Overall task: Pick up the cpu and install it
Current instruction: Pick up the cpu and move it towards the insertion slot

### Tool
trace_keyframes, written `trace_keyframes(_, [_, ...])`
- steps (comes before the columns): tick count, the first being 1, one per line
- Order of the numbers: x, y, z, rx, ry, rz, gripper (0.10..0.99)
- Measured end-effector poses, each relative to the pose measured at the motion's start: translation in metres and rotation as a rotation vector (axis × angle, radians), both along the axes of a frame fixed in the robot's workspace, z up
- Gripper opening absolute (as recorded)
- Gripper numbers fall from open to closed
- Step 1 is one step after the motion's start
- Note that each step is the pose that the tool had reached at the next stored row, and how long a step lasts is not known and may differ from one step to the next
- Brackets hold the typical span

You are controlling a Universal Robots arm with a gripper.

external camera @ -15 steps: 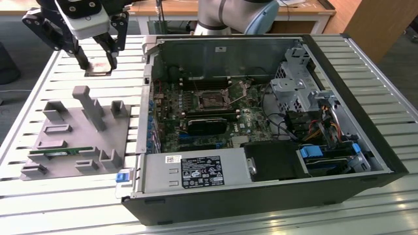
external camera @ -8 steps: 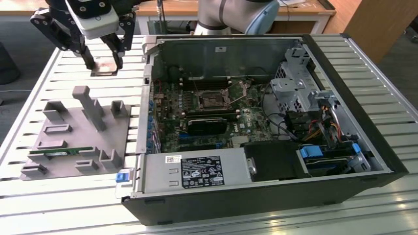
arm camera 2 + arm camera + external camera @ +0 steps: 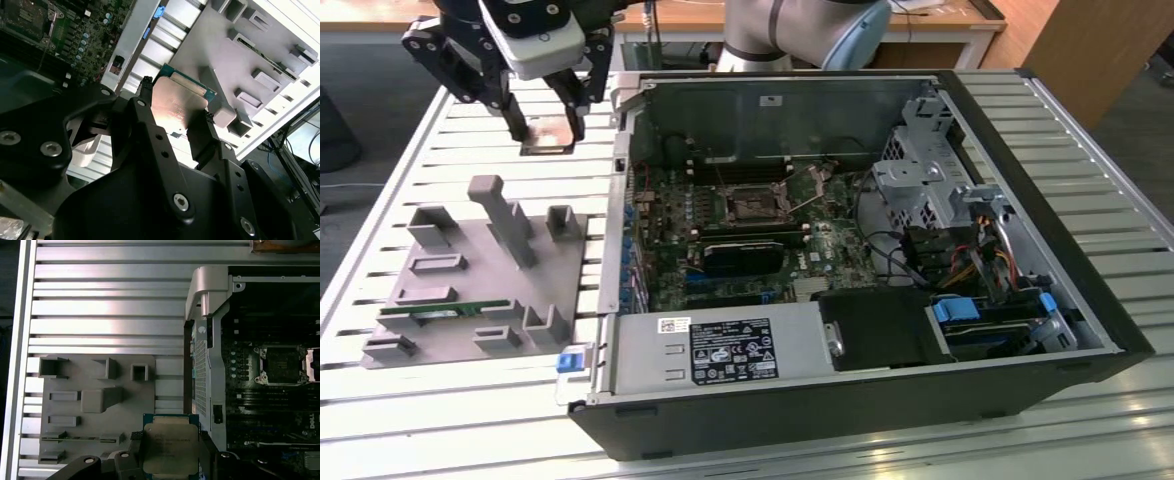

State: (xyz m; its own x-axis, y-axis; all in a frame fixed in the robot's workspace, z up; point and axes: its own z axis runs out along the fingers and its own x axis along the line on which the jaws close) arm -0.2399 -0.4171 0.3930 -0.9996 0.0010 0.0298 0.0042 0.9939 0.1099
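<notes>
Gripper (image 3: pixel 176 100) clamps the cpu (image 3: pixel 170 447) between its fingers, grey tray (image 3: pixel 467 290) near it, open computer case (image 3: pixel 761 100) beside it.

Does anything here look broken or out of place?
Nothing looks damaged. The computer case lies open on its side, its socket looks empty, and the gripper holds the cpu outside the case, over the table.

Gripper (image 3: pixel 544 128) hangs at the exterior view's upper left, fingers pointing down, white wrist housing (image 3: pixel 534 35) directly above it. Two black fingers (image 3: pixel 150 135) are clamped from opposite sides on the edges of the cpu (image 3: pixel 170 447). The chip sits flat between the tips, metal top toward the cameras in both wrist views. A grey arm (image 3: pixel 781 35) link shows at the exterior view's top edge.
</notes>
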Motion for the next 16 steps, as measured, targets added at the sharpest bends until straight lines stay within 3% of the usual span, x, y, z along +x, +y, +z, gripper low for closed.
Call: trace_keyframes(16, [0.0263, 0.0000, 0.0000, 0.000, 0.0000, 0.000, 0.529])
